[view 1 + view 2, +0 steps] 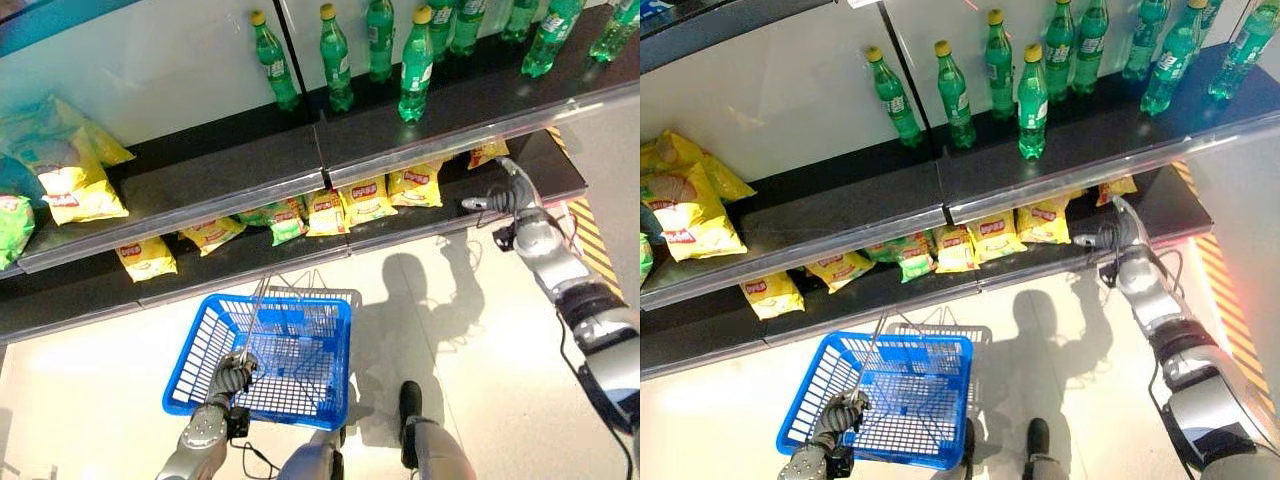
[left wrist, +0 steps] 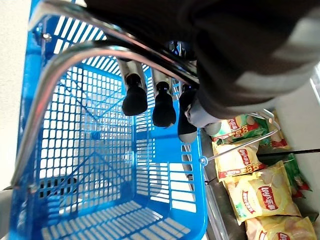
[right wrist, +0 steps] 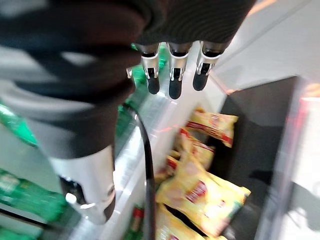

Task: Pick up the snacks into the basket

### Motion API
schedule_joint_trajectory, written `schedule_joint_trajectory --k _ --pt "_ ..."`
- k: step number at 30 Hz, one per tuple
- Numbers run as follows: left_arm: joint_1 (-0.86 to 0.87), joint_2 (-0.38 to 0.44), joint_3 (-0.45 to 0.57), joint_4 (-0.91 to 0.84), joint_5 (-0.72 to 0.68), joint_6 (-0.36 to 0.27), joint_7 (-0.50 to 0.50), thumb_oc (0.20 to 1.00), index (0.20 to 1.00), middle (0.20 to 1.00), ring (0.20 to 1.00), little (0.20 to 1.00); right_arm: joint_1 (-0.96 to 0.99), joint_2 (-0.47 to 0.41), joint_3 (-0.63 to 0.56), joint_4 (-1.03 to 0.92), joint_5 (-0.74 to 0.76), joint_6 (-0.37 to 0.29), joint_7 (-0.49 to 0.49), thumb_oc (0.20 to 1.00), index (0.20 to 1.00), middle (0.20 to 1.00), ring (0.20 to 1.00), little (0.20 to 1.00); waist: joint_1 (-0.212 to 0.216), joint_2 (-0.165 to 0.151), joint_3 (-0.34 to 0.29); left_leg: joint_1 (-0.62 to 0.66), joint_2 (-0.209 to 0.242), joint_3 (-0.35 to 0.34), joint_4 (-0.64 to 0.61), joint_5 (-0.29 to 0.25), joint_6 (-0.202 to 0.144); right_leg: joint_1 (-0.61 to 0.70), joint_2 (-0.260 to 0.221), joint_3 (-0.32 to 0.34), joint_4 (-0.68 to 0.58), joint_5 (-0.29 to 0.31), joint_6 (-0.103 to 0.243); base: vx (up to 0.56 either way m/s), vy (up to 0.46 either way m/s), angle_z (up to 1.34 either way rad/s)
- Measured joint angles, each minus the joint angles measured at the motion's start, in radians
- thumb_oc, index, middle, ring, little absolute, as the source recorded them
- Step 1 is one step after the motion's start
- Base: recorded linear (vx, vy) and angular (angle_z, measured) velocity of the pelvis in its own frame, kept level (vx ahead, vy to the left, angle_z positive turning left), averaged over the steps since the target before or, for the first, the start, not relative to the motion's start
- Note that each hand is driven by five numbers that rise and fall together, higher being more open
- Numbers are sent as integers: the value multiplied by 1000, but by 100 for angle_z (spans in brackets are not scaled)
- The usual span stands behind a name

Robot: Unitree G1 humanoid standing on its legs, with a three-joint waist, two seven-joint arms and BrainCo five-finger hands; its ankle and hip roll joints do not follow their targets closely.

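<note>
Shelf-hidden snack bags (image 1: pixel 365 200), tops unseen.

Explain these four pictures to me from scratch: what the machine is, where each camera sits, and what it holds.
This is a humanoid robot standing at a shop shelf. Two pictures come from cameras in its head, looking down; the other two come from cameras on its wrists, looking along each hand. The left hand has its fingers curled round the metal handle of a blue basket, which has no snacks in it. The right hand reaches toward the lower shelf with fingers straight, holding nothing. On that shelf lie yellow snack bags and some green ones. The upper shelf carries green bottles and more bags.
</note>
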State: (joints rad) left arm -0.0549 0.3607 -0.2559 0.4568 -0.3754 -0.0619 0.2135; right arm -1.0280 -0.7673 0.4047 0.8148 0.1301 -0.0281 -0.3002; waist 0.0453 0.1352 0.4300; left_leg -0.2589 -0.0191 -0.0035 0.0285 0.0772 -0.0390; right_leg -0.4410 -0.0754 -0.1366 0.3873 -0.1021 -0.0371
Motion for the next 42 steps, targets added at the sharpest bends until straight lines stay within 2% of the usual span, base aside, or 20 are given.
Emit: schedule_joint_trajectory --k 3,10,20,27,32,37,39,42 --pt "0 2 -2 1 0 -1 0 200 200 200 200 200 -36 -23 43 -78 -1 -10 -9 1000 1000 1000 1000 1000 -1 -2 3 0 0 1 0 1 -1 -3 2 4 3 0 -1 0 0 0" --pt "-3 3 -7 1 0 -1 -6 200 200 200 200 200 -131 -57 99 -111 -2 -15 -17 1000 1000 1000 1000 1000 0 -12 9 0 -1 4 -2 1 0 -6 4 14 1 2 -2 -4 2 -2" --pt "-12 6 -28 7 0 -1 -14 200 200 200 200 200 -154 -71 119 -141 -2 -14 -19 1000 1000 1000 1000 1000 0 -31 20 0 0 12 -4 0 1 -5 9 23 -11 11 -1 2 19 -3" --pt "-10 12 -30 6 -3 -1 -16 200 200 200 200 200 -242 -67 157 -66 6 -16 -19 1000 1000 1000 1000 1000 17 -32 20 2 7 27 -3 1 0 -6 18 34 -18 20 -1 26 -8 -6" --pt "-3 16 -30 1 -12 -1 -17 200 200 200 200 200 -267 -66 157 1 40 -13 -27 1000 1000 1000 1000 1000 25 -31 19 -11 8 11 -1 6 -4 -12 11 15 -8 15 -1 52 -19 12" --pt "12 43 -45 -54 -11 -2 -33 200 200 200 200 200 -287 -81 152 79 41 -8 -32 1000 1000 1000 1000 1000 29 -29 18 -42 -23 -33 1 23 -6 -63 -33 -14 81 -34 -5 46 -53 32" --pt "27 67 -47 -85 -11 -2 -40 200 200 200 200 200 -291 -111 151 88 48 -8 -38 1000 1000 1000 1000 1000 53 -26 16 -54 -39 -53 3 28 -10 -91 -53 -17 138 -67 -3 25 -112 36" --pt "41 84 -45 -99 -11 -3 -42 200 200 200 200 200 -291 -139 137 97 51 -8 -41 1000 1000 1000 1000 1000 59 -21 13 -64 -55 -99 2 41 -22 -106 -81 -47 193 -105 -13 20 -111 50"
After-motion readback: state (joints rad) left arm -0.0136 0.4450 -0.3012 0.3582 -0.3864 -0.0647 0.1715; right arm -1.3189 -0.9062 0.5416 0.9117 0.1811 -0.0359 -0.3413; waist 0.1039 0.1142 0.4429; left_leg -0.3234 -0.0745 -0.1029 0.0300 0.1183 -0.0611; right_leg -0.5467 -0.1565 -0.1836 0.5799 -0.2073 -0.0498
